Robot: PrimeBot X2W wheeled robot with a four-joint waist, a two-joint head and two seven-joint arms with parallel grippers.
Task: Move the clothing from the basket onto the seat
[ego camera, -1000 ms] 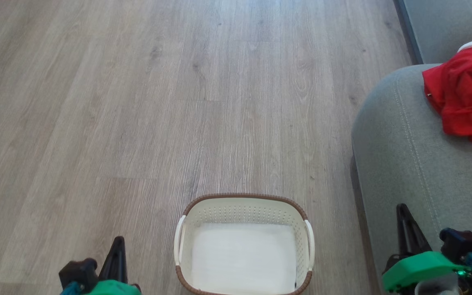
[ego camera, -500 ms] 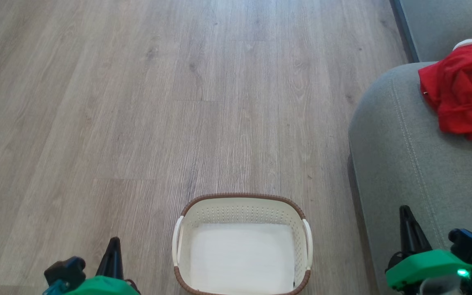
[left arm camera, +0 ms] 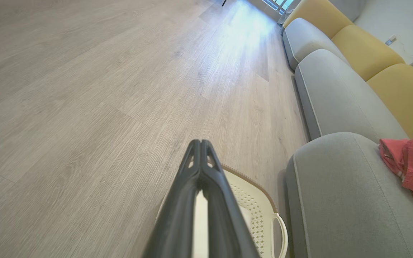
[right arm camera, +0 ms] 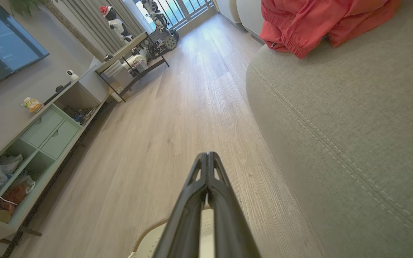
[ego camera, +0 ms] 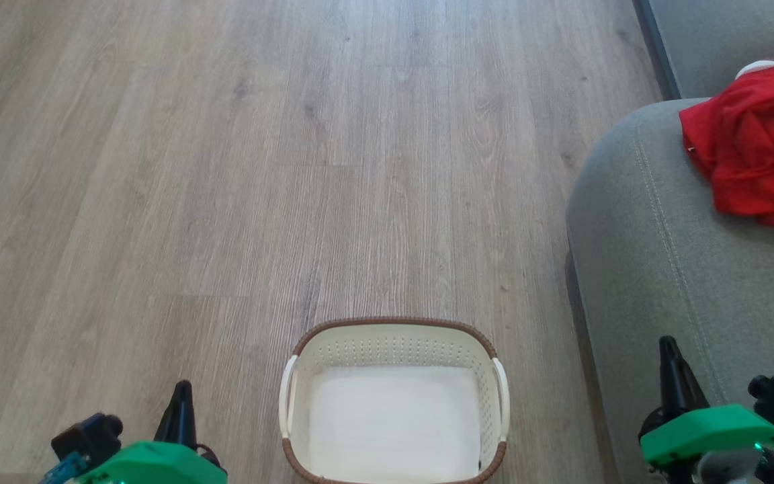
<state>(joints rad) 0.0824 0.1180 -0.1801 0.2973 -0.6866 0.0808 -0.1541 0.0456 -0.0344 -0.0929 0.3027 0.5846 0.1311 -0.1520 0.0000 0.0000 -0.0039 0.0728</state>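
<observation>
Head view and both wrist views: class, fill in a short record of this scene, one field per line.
basket: on the floor, beside the seat, visible bottom bare
clothing: red, crumpled on the seat
seat: grey sofa cushion, at the robot's right
left gripper: shut, holding nothing
right gripper: shut, holding nothing
task state: looks done

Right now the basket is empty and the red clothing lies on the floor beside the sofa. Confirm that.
Not quite. The basket is empty, but the red clothing lies on top of the grey sofa instead, as the head view shows.
</observation>
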